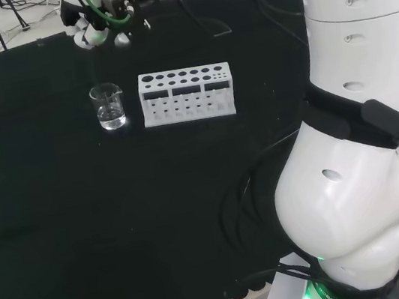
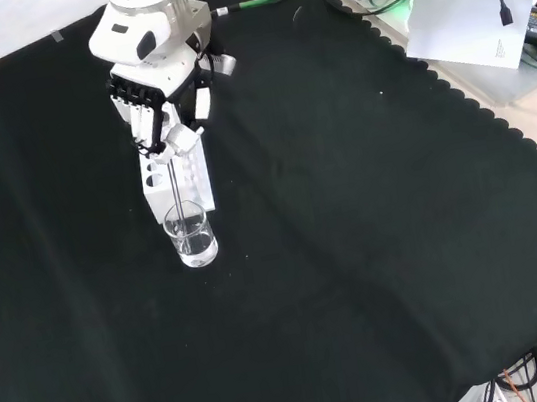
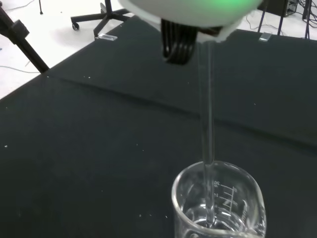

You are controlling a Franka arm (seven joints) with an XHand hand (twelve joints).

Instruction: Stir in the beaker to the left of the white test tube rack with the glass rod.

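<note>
Seemingly hand-held (image 2: pixel 157 117) glass rod (image 3: pixel 208 134) inside beaker (image 3: pixel 219 206).

cloth (image 2: pixel 376 245): black, matt | beaker (image 2: pixel 194 237): clear glass | rod (image 3: pixel 208 124): clear glass | rack (image 1: pixel 187 95): white plastic, matt

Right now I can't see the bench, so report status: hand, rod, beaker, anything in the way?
Hand shut on glass rod. Rod tip down inside beaker, in clear liquid. Test tube rack beside beaker, apart. Nothing in the way.
</note>
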